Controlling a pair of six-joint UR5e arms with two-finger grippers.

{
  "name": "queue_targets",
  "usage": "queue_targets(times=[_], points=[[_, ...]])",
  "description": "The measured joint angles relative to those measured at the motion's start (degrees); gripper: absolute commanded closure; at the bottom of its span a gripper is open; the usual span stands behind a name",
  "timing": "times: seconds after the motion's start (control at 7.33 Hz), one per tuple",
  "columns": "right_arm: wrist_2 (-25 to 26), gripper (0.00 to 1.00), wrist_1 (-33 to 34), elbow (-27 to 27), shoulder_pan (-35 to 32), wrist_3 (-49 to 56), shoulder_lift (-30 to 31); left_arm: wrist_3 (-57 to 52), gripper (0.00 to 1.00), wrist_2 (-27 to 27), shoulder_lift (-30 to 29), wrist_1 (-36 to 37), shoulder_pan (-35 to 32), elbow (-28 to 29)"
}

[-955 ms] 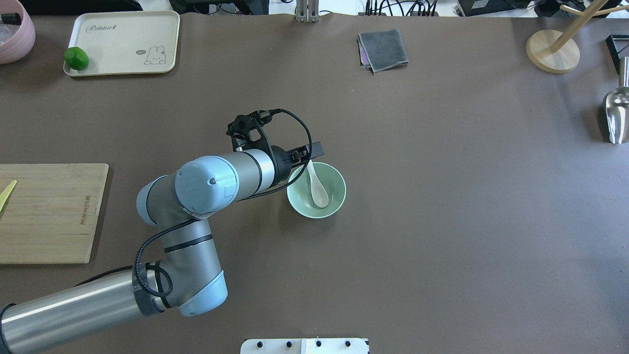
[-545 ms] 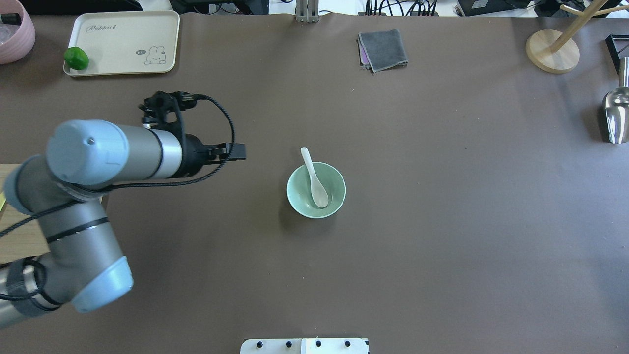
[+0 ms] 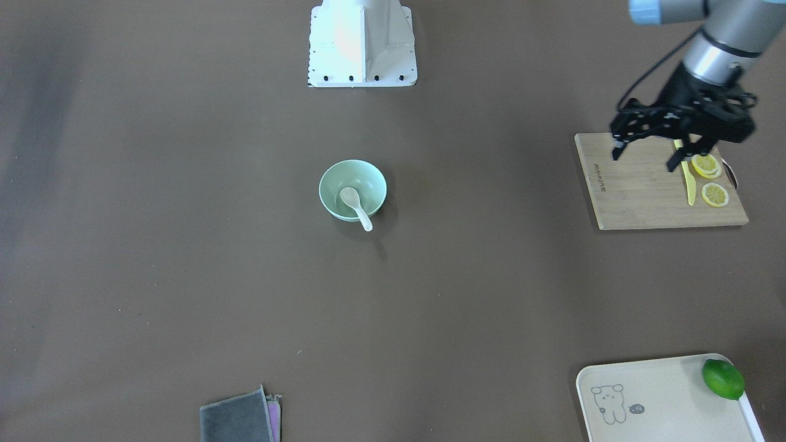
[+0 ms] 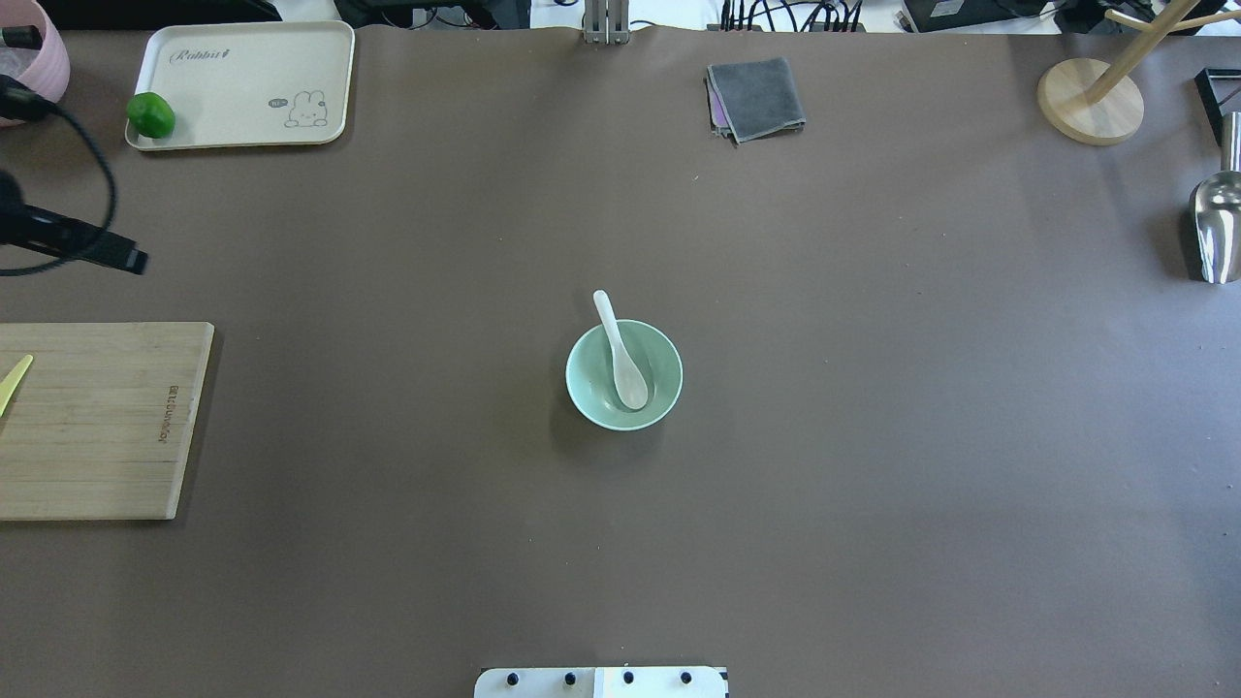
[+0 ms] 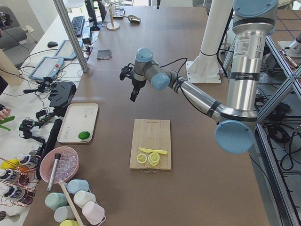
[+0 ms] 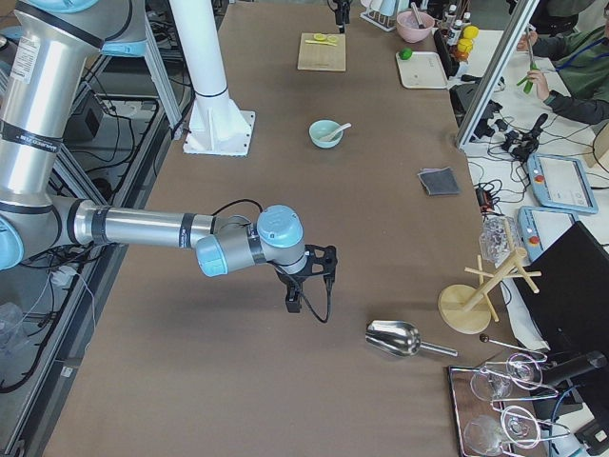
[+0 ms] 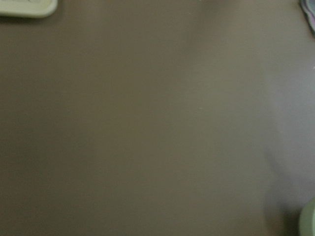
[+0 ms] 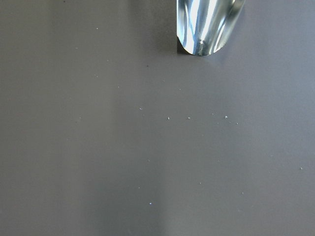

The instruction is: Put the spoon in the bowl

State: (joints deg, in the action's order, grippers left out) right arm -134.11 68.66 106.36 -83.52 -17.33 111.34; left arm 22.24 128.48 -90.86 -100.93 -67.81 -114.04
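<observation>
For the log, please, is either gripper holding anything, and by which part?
Left gripper is open and empty; the spoon lies in the bowl. Right gripper: empty; cannot tell whether it is open.

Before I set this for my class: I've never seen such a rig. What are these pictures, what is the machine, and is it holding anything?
It is a robot with two arms at a brown table, each ending in a two-finger gripper. Two pictures look down on the table, one from behind the robot and one facing it. Two look along it from either end, and two come from cameras on the wrists. In the middle a white spoon lies in a green bowl, its handle over the rim. The left gripper hangs open and empty near a cutting board with lemon slices and a knife. The right gripper hovers near a metal scoop, empty too; I cannot tell whether it is open. There is also a tray with a lime, and a cloth.
</observation>
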Motion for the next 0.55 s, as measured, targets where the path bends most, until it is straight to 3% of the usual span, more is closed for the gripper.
queue_targets(times=[0.27,0.55], points=[[0.5,0.0,1.3,-0.1,-2.4,4.4,1.5,-17.5,0.02,7.9,5.5,0.9,-13.0,7.7],[2.6,0.0,6.8,1.2,-3.5,8.7,1.4,-20.7,0.02,9.1,9.3,0.7,-16.9,9.0]])
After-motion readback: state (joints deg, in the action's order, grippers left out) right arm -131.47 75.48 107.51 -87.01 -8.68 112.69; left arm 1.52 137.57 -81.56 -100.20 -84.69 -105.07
